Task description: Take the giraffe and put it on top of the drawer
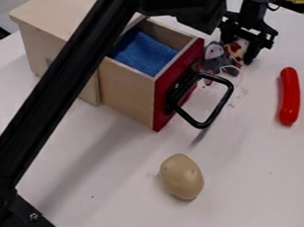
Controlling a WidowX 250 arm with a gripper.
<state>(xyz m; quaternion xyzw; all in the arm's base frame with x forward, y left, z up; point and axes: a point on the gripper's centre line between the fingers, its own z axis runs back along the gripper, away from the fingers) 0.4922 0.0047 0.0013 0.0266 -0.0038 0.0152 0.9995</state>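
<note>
The black gripper [237, 52] is low over the table at the upper right, just beyond the red drawer front. Its fingers stand open, apart on either side of a small brown-and-white plush toy [237, 47], which looks like the giraffe and is partly hidden by them. The wooden drawer box [60, 4] stands at the upper left, its flat top partly covered by the arm. Its drawer [126, 89] is pulled out, with a blue cloth [143, 51] inside.
A grey plush toy [214, 56] lies against the giraffe's left side, beside the drawer front. The black drawer handle [219, 108] juts out over the table. A red sausage-shaped toy [289, 96] lies at the right, and a potato [181, 176] at the lower middle.
</note>
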